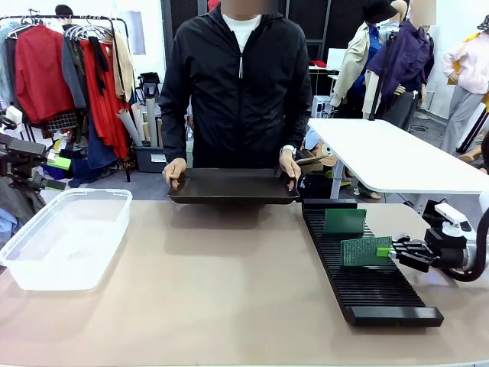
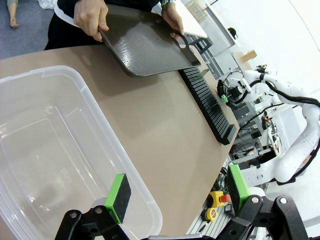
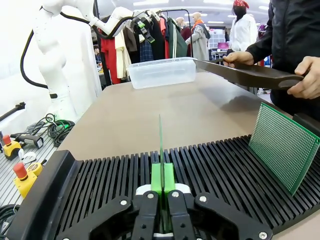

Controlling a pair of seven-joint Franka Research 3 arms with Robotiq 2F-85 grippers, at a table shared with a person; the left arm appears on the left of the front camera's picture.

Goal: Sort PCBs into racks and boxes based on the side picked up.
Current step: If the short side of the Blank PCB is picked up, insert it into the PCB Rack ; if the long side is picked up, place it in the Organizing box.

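My right gripper (image 1: 391,251) is shut on a green PCB (image 1: 366,251) and holds it upright over the long black ribbed rack (image 1: 382,294) at the table's right. In the right wrist view that PCB (image 3: 161,142) shows edge-on between the green pads (image 3: 157,178), its lower edge down among the slots of the rack (image 3: 90,180). A second PCB (image 1: 344,221) (image 3: 283,146) stands in the rack's far end. The clear box (image 1: 65,238) sits at the left, with nothing in it. My left gripper (image 2: 177,195) hangs open above the box's (image 2: 50,150) rim.
A person at the far side holds a dark flat tray (image 1: 233,186) with both hands, just above the table edge. The tray (image 2: 145,45) lies between box and rack. A white table (image 1: 397,157) stands behind at the right.
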